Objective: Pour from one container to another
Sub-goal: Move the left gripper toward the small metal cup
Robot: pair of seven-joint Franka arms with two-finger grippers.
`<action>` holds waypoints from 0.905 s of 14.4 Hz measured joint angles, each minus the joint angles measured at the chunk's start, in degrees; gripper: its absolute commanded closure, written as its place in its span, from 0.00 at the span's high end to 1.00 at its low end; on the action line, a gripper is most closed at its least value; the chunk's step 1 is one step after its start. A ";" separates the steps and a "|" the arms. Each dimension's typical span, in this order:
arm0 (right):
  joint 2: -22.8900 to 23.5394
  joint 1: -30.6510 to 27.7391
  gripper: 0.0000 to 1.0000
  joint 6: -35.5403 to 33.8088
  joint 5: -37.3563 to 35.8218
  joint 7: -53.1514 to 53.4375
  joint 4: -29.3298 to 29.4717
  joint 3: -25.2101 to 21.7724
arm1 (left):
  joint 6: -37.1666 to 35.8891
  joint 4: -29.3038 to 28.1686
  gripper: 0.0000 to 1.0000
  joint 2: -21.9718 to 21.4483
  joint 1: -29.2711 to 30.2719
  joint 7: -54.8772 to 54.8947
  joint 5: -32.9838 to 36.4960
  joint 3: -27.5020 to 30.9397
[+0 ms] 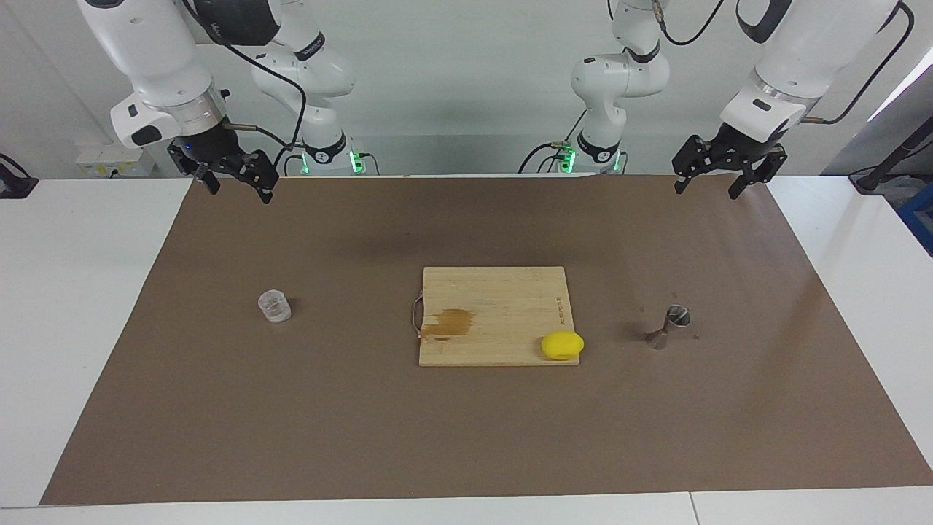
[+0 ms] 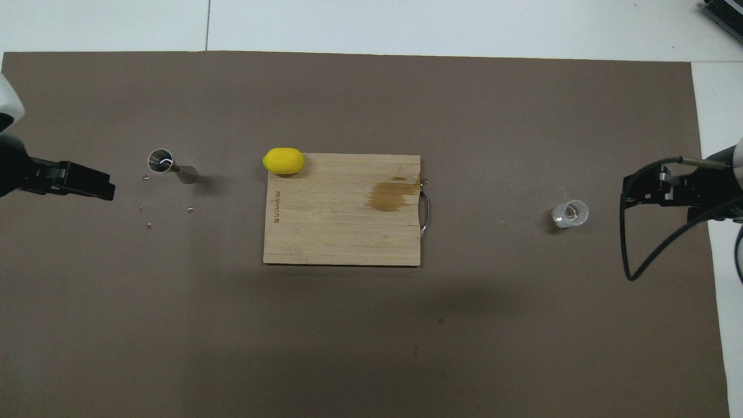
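The clear glass tumbler [image 1: 274,306] stands on the brown mat toward the right arm's end of the table; it also shows in the overhead view [image 2: 570,213]. The silver hourglass jigger [image 1: 670,327] stands on the mat toward the left arm's end, and shows in the overhead view [image 2: 171,166]. My right gripper [image 1: 239,188] hangs open and empty in the air over the right arm's end of the mat, apart from the tumbler. My left gripper [image 1: 708,188] hangs open and empty over the left arm's end of the mat, apart from the jigger.
A wooden cutting board [image 1: 496,299] with a metal handle and a brown stain lies mid-table between the two containers. A yellow lemon [image 1: 562,345] sits at its corner toward the jigger. A few small crumbs [image 2: 145,217] lie near the jigger.
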 measured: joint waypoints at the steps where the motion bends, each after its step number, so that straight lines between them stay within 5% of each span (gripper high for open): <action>1: 0.00 0.00 1.00 0.00 0.00 0.00 0.00 0.00 | -0.01 0.01 1.00 0.00 0.00 0.00 0.00 0.00; 10: 0.00 0.00 1.00 0.00 0.00 0.00 0.00 0.00 | 3.73 -1.35 1.00 0.66 -0.10 -1.41 0.00 -0.28; 13: 0.00 0.00 1.00 0.00 0.00 0.00 0.00 0.00 | 6.76 -2.78 1.00 4.54 0.13 -4.67 -0.81 0.01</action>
